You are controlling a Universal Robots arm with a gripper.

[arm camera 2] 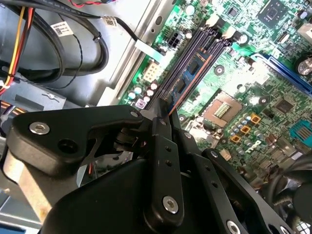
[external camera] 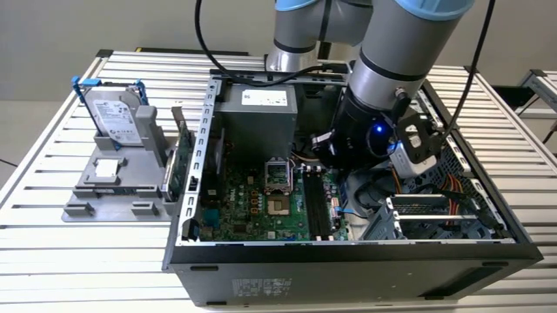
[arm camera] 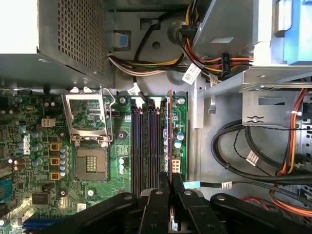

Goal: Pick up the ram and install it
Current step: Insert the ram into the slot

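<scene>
The ram (arm camera: 168,136) is a thin dark stick seen on edge, held above the board, off to the rim side of the memory slots. In the second wrist view the ram (arm camera 2: 187,73) shows its chips and an orange edge line. My gripper (arm camera: 170,192) is shut on the ram's middle, its black fingers (arm camera 2: 163,146) pressed together around it. The stick is not yet in a slot. In the exterior view my wrist (external camera: 370,134) reaches down inside the open computer case (external camera: 348,261), near the slots (external camera: 317,202).
The memory slots (arm camera: 144,141) lie beside the ram, then the CPU socket (arm camera: 90,161). The grey power supply (external camera: 257,120) stands behind. Cable bundles (arm camera: 243,146) and a drive cage (external camera: 426,215) crowd the other side. A hard drive (external camera: 116,117) stands on a grey holder outside the case.
</scene>
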